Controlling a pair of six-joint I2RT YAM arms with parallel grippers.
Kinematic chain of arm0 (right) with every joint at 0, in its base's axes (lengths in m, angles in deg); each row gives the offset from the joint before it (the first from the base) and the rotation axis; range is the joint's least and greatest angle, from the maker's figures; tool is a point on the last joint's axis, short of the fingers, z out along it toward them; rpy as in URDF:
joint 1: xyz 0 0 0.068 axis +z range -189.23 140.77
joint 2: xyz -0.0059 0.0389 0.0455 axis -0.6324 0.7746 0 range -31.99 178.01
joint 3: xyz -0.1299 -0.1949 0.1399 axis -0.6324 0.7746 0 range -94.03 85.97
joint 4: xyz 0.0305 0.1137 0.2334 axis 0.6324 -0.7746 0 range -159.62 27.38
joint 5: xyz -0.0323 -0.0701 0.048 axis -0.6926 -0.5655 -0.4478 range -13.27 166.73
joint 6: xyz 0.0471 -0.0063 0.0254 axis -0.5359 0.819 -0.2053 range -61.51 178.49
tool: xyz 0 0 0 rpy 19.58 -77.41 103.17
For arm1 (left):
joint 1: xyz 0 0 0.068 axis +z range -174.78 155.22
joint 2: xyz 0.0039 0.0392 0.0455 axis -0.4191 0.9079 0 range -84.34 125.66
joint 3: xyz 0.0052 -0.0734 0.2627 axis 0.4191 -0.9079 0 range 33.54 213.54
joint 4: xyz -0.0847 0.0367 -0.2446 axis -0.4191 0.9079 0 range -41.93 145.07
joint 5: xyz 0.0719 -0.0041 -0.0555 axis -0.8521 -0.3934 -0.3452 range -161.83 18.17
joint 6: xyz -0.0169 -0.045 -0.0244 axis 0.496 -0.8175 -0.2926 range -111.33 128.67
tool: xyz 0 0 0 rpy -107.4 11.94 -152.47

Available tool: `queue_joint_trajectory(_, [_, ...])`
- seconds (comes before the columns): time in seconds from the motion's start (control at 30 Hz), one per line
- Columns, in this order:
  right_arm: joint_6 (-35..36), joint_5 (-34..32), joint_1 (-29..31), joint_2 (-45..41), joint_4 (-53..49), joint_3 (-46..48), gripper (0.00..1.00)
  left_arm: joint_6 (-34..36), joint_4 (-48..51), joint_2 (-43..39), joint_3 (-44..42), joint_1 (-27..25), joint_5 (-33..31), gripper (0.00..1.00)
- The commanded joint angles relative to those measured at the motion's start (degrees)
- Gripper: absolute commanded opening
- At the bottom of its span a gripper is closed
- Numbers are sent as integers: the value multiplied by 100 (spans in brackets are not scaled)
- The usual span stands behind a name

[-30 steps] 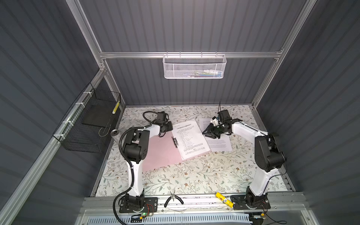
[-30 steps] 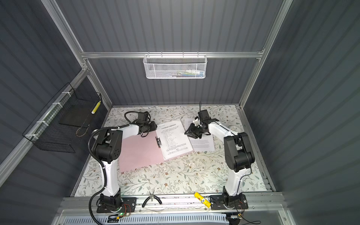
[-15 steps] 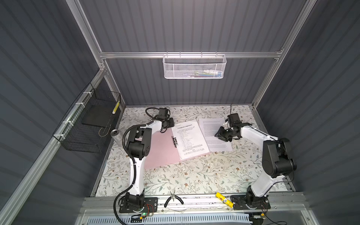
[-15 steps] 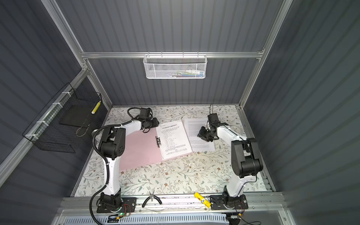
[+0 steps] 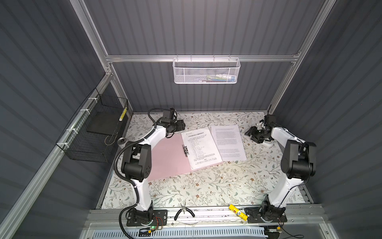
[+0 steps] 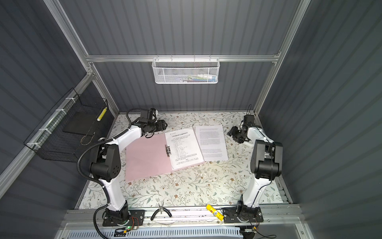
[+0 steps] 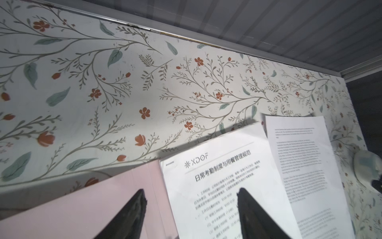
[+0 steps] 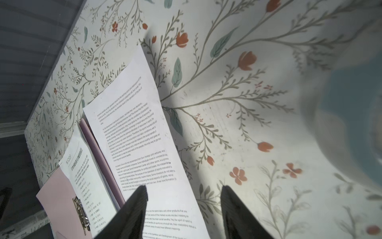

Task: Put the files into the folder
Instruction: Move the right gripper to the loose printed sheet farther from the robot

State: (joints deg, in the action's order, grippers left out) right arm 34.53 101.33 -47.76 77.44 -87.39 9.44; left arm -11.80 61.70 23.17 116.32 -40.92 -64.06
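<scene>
The pale-pink folder (image 5: 167,159) (image 6: 144,159) lies open on the floral table, with its metal clip (image 5: 185,150) at the spine. One of the files, a sheet with a bold heading (image 5: 201,149) (image 7: 217,186), rests on the folder's right half. A second sheet of plain text (image 5: 228,142) (image 8: 132,128) lies just to its right, mostly on the table. My left gripper (image 5: 182,127) (image 7: 191,194) hovers open over the folder's far edge. At the plain sheet's right edge my right gripper (image 5: 251,132) (image 8: 184,189) is open and holds nothing.
A white rounded object (image 5: 268,143) sits on the table under the right wrist. Pliers (image 5: 184,213) and a yellow tube (image 5: 237,212) lie on the front rail. A black wire basket (image 5: 97,132) hangs on the left wall and a white mesh basket (image 5: 206,71) on the back rail.
My right gripper has left the plain sheet and moved right towards the wall. My left gripper has risen higher above the table. Both jaws have opened wider. The sheets lie still.
</scene>
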Motion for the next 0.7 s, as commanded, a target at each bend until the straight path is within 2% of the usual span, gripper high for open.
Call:
queue_joint_trajectory(0.0, [245,446,19,271,-91,-376,58,-40,155,-383,-594,23,101,72])
queue_joint_trajectory(0.27, [444,873,27,1162,-610,-1282,57,-199,-589,-1228,-1748,23,411,70])
queue_joint_trajectory(0.43, [436,1185,41,1544,-743,-1651,55,-316,-804,-1506,-2108,108,433,69])
queue_joint_trajectory(0.67, [559,1372,136,2069,-1059,-2223,51,-863,-1557,-1595,-2561,536,1293,68])
